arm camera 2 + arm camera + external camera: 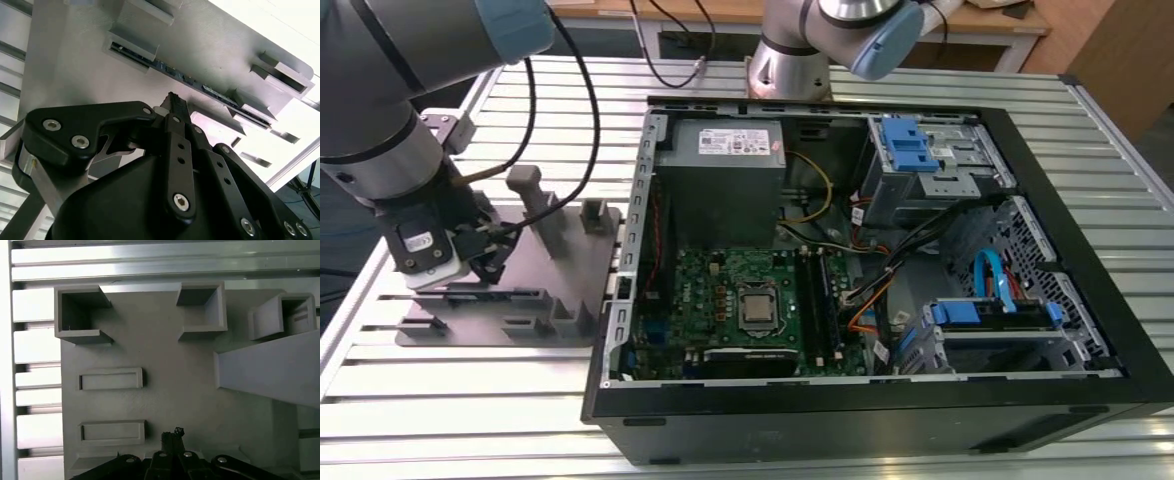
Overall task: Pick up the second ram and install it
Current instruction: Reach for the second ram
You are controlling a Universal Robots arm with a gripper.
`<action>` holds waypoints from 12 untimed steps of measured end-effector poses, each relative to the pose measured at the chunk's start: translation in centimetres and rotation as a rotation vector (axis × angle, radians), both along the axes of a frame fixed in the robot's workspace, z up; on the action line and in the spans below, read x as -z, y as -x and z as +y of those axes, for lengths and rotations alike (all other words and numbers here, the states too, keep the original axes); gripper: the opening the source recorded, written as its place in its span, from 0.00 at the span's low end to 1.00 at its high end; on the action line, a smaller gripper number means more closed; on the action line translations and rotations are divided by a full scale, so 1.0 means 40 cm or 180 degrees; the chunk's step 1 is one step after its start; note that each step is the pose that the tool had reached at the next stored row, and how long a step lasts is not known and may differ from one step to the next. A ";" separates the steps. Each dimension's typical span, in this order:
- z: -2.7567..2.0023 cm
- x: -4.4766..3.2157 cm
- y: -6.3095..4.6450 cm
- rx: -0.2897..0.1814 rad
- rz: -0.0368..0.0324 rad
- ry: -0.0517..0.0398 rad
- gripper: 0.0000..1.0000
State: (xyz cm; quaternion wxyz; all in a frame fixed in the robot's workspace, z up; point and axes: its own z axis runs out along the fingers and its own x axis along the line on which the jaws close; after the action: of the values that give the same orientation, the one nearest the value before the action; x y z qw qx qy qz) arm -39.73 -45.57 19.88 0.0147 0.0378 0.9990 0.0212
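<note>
A robotics lab bench: slotted aluminium table [480, 420]; open computer case [1107, 300]; grey fixture tray [494, 335]; robot arm [400, 110].

Exterior view: high, oblique, looking down on grey tray [480, 330] and computer case [854, 415] beside it. Both wrist views: close above the tray [75, 60] [170, 355], facing it past the gripper [172, 100] [177, 432]. All share tray.

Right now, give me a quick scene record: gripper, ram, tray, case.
gripper: shut, holding nothing, over the grey moulded tray
second ram: seated on edge in the tray's slotted holders, not gripped
gripper to ram: close, with a gap between them in the second wrist view
computer case: open, on the exterior view's right of the tray
task state: ram not yet picked up
</note>
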 end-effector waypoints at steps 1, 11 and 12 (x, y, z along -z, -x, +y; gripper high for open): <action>0.000 0.000 0.000 0.0000 0.0000 0.0001 0.07; -0.019 -0.046 0.000 0.0000 -0.0002 0.0001 0.07; -0.030 -0.046 0.000 0.0000 -0.0002 0.0001 0.07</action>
State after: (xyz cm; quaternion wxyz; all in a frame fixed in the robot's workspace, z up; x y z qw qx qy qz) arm -39.73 -46.75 21.73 0.0151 0.0378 0.9990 0.0210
